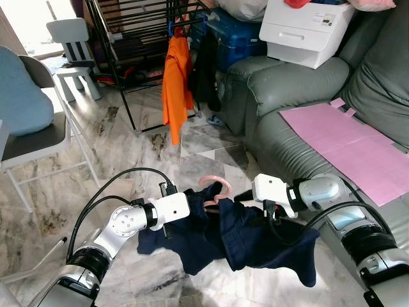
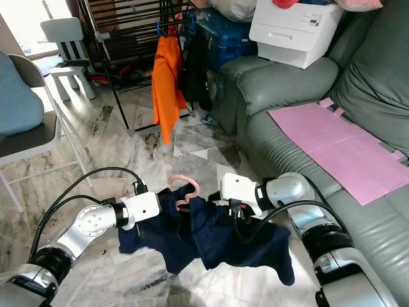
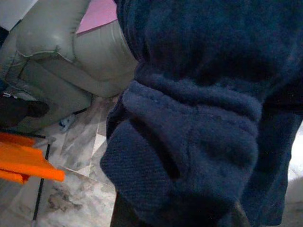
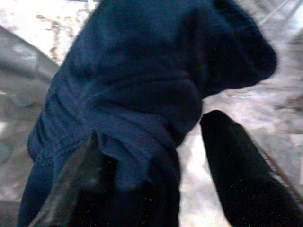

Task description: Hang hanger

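A navy garment (image 1: 255,240) hangs low over the marble floor between my two arms, with the pink hanger (image 1: 214,188) poking its hook out of the top. My left gripper (image 1: 199,210) is buried in the garment's left side, and in the left wrist view the navy cloth (image 3: 189,123) is bunched between its fingers. My right gripper (image 1: 241,199) reaches into the garment from the right. In the right wrist view its fingers (image 4: 236,175) stand apart, with cloth draped on one of them and floor showing in the gap.
A black drying rack (image 1: 128,38) stands ahead with an orange shirt (image 1: 176,83) and a black garment (image 1: 204,70) hanging on it. On the right is a green sofa (image 1: 287,89) bearing a pink sheet (image 1: 348,144) and a white box (image 1: 307,29). A grey chair (image 1: 38,137) is at left.
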Robot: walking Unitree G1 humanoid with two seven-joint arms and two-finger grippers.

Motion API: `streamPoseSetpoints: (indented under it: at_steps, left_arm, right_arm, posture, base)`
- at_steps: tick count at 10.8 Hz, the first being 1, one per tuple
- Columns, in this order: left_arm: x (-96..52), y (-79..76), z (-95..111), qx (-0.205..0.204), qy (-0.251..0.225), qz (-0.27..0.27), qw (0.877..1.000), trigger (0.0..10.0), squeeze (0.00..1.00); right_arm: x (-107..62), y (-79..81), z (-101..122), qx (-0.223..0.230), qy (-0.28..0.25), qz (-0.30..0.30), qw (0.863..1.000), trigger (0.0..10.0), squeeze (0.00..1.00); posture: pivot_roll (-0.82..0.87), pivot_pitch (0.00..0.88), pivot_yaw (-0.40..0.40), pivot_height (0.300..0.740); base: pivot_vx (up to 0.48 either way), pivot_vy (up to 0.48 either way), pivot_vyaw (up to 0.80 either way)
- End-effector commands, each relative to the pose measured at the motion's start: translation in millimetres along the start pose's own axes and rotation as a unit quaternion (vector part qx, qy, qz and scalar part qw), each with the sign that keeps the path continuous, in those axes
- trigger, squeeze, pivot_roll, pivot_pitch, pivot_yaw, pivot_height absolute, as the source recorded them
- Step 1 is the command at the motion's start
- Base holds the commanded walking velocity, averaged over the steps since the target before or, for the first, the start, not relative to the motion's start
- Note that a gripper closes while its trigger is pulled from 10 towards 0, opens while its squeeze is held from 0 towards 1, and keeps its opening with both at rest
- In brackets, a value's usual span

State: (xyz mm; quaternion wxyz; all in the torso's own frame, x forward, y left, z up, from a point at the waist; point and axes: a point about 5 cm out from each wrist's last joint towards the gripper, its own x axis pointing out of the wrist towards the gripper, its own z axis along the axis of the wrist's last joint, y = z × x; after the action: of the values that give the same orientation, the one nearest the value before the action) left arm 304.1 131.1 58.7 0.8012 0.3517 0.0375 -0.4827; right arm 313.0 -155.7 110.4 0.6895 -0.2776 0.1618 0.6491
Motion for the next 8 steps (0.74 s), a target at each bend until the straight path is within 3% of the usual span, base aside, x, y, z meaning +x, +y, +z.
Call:
streamPoseSetpoints:
  at_steps: [1, 4, 8]
  left_arm:
    - [2.6, 9.1, 12, 0.016, -0.03, 0.009, 0.999, 0.0, 0.0]
    - [2.8, 9.0, 11, 0.016, -0.028, 0.008, 0.999, 0.0, 0.0]
    - [2.5, 8.1, 11, 0.015, -0.029, 0.008, 0.999, 0.0, 0.0]
  right_arm:
    - [-1.0, 1.3, -2, 0.014, 0.002, 0.008, 1.0, 0.0, 0.0]
    - [-2.7, 2.9, -5, 0.025, 0.004, 0.015, 1.0, 0.0, 0.0]
    - [-18.8, -6.0, -10, 0.042, 0.017, -0.011, 0.999, 0.0, 0.0]
  posture:
    - [-0.2, 0.0, 0.07, 0.74]
    - [-0.2, 0.0, 0.073, 0.74]
    - [-0.21, 0.0, 0.075, 0.74]
  base:
    - [0.0, 0.0, 0.0]
    - [0.0, 0.0, 0.0]
    - [0.0, 0.0, 0.0]
